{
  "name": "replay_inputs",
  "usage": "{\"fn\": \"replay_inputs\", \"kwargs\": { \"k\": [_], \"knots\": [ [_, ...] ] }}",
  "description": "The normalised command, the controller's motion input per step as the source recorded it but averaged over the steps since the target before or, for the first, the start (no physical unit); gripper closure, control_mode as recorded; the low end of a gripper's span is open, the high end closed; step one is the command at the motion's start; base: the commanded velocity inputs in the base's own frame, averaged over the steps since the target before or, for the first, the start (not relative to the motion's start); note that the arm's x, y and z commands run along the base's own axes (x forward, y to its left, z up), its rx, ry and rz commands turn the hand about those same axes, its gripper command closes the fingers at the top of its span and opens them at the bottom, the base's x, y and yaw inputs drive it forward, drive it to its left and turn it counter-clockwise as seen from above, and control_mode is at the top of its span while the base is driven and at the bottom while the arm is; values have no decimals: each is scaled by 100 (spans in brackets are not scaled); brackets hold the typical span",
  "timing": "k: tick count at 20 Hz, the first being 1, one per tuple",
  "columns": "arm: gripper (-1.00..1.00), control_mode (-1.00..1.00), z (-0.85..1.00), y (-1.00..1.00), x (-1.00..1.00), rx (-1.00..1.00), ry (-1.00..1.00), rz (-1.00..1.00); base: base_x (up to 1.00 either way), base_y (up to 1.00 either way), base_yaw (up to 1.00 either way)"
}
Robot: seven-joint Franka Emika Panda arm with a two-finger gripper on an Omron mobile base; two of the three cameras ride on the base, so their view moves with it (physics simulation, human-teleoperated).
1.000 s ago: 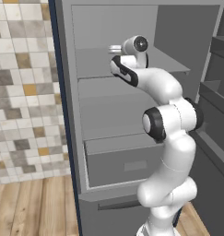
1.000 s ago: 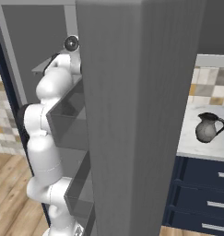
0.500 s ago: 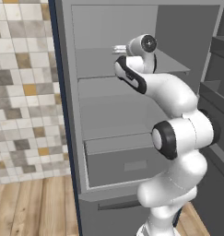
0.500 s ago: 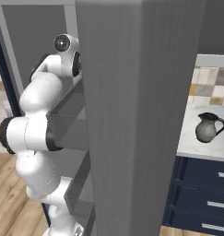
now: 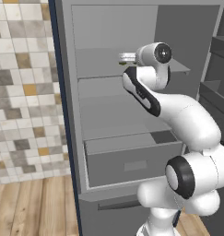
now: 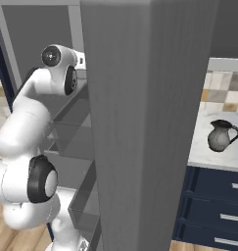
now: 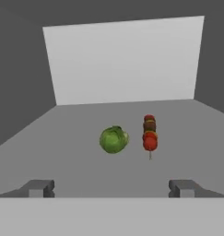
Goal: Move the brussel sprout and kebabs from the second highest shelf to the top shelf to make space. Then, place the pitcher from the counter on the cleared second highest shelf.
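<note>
Showing no writing: kebabs (image 7: 150,133).

green brussel sprout (image 7: 114,139), red-orange and brown kebabs (image 7: 150,133), dark-grey pitcher (image 6: 221,135).

A tiled wall (image 5: 21,92) (beige, grey, some orange) meets a wooden floor (image 5: 35,207); grey drawer (image 5: 132,161) below.

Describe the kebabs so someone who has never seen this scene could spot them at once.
Look inside the grey cabinet, on the shelf in front of the open end effector. Two small items lie there side by side, apart. The kebabs are the short skewer of red-orange and dark chunks with a thin stick tip, pointing front to back beside the round green brussel sprout.
</note>
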Motion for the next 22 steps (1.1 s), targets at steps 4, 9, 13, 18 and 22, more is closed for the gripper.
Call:
{"fn": "replay_inputs", "kwargs": {
  "k": [4, 9, 13, 18, 22],
  "knots": [
    [-100, -100, 0, -15, -100, 1, 5, 0, 0, 0, 0],
    [-100, -100, -11, 0, -100, 0, 20, 0, 0, 0, 0],
    [-100, -100, -22, 0, -100, 0, 25, 0, 0, 0, 0],
    [-100, -100, -39, 0, -100, 0, 28, 0, 0, 0, 0],
    [-100, -100, -33, 0, -61, -4, 26, 0, 0, 0, 0]
  ]
}}
